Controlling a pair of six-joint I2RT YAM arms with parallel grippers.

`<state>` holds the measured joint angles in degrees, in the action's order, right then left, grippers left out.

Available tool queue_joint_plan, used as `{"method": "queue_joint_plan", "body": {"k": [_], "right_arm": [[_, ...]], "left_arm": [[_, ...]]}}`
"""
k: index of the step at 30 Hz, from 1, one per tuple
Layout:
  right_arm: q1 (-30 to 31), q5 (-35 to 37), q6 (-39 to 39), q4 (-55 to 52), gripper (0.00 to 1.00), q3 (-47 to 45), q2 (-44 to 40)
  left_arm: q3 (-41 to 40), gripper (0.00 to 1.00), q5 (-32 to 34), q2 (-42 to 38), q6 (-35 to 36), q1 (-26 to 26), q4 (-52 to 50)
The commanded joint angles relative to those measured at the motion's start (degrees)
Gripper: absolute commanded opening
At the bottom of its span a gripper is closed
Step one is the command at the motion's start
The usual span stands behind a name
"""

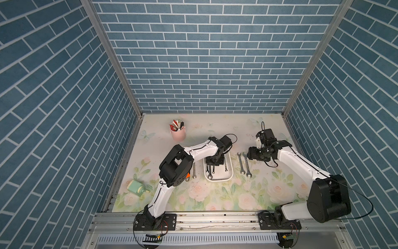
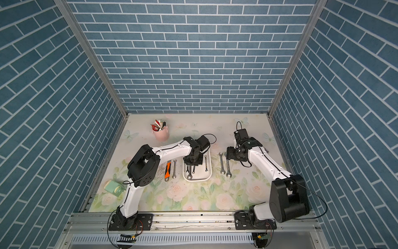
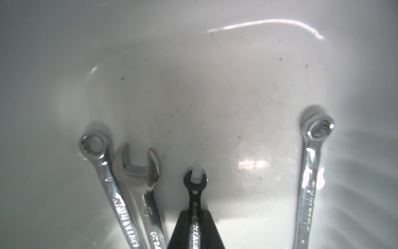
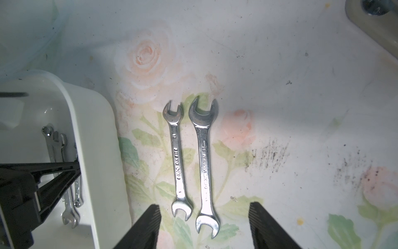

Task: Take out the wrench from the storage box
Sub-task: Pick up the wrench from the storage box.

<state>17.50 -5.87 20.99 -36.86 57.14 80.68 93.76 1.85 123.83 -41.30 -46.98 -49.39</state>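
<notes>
1. White plastic is walling in the work: the storage box (image 1: 220, 175) is sitting mid-mat, and the left gripper (image 1: 212, 163) is reaching down into it.
2. From the left wrist view, that gripper's jaws are pinching narrow on the shank of the small wrench (image 3: 195, 183). Its open head is pointing away from the fingers (image 3: 181, 235). To me it is looking as if it is lying low on the box floor, not yet lifted.
3. Three other spanners are lying in the box. A ring-ended wrench (image 3: 101, 163) and an open-ended wrench (image 3: 137, 170) are touching each other just beside the held one. A second ring wrench (image 3: 312, 163) is lying well apart, near the wall.
4. The right gripper (image 4: 205, 205) is hanging with jaws wide and empty over a pair of wrenches (image 4: 178, 159). These are lying side by side on the floral mat (image 4: 280, 64), just outside the box.
5. What I am worrying about is the grip, which is sitting on a thin, smooth shank. The wrench could be swivelling or sliding out as it rises.
6. The lift is also risking a snag, because the open-ended wrench is lying close. A sideways drag could be carrying it along, or knocking the held head against the box wall and shifting the light tub.
</notes>
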Motion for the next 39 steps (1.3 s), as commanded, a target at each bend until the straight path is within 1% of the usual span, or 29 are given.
{"method": "queue_joint_plan", "body": {"k": [1, 13, 20, 25, 29, 33, 39], "right_arm": [[-0.28, -0.46, -0.17, -0.92, 0.69, 0.69, 0.0], [-0.31, -0.45, 0.02, -1.46, 0.68, 0.64, -1.05], [-0.27, -0.68, 0.19, -1.53, 0.69, 0.51, -1.23], [-0.27, -0.86, 0.37, -1.4, 0.69, 0.59, -1.23], [-0.23, -0.94, 0.36, -1.42, 0.68, 0.72, -1.05], [-0.27, -1.09, 0.52, -1.32, 0.68, 0.73, -0.97], [-0.27, -1.2, 0.63, -1.33, 0.69, 0.6, -1.06]], "left_arm": [[-0.47, 0.09, 0.06, 3.28, 1.35, 0.31, -3.44], [5.51, 0.08, 1.87, -0.24, 1.42, 1.23, -6.64], [8.66, 0.07, 3.07, -3.42, 1.81, 2.9, -9.65], [9.64, 0.07, 4.36, -6.77, 2.44, 5.05, -11.74], [8.4, 0.07, 5.08, -9.97, 2.78, 7.04, -12.4], [5.32, 0.08, 5.48, -13.32, 2.93, 9.32, -11.72], [-2.85, 0.07, 4.9, -17.5, 4.51, 12.84, -8.27]]}}
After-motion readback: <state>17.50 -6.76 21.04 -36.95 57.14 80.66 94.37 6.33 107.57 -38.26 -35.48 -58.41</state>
